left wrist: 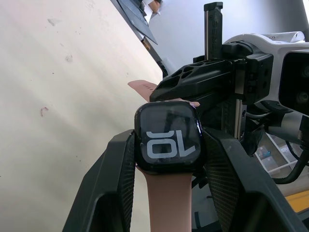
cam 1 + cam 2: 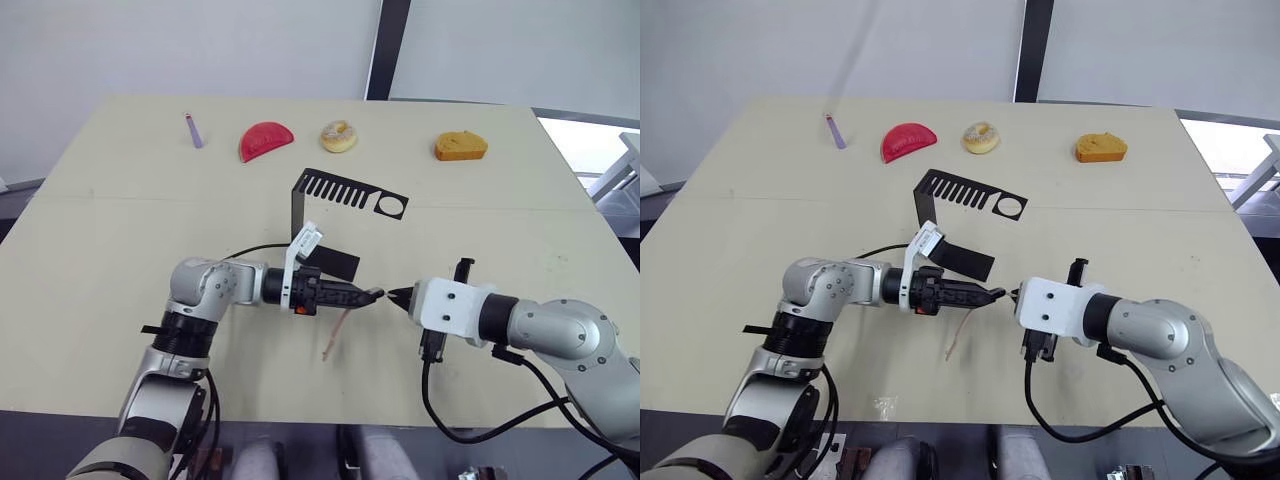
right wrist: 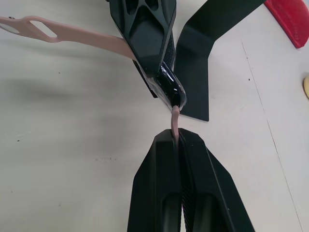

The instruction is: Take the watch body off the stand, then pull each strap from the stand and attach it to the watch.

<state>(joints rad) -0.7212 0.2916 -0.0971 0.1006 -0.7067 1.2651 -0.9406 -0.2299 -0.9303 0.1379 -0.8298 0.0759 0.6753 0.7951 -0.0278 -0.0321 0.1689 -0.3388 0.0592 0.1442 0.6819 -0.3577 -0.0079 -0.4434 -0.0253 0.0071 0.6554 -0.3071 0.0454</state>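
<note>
Two hands meet nose to nose over the front of the worktop (image 2: 100, 250), and you've got the whole job pinched between them. Your left hand (image 1: 166, 159) is closed on the watch body (image 1: 167, 137), one finger on each side of the case, screen facing the wrist camera with its light digits showing. One strap (image 1: 166, 203) runs out of the case back between those fingers; from the head view you see its pale length (image 2: 336, 332) drooping from the left hand above the worktop, and the right wrist view catches its slotted end (image 3: 34, 28) out past the fingers.

Your right hand (image 3: 176, 140) is clamped tight, fingers pressed together with the second strap (image 3: 175, 116) nipped between their tips. That little pink tab stands up out of the fingertips and reaches right to the edge of the watch body (image 3: 170, 87); whether it's seated in the case, you can't tell from here.

The stand (image 2: 345, 200) sits just behind the two hands, base flat on the worktop, comb-slotted arm and round hole pointing off to your right.

Along the far edge, well apart from the action: a purple stick (image 2: 193, 130), a red slice (image 2: 264, 140), a ring-shaped bun (image 2: 338, 135) and an orange piece of bread (image 2: 460, 146).
</note>
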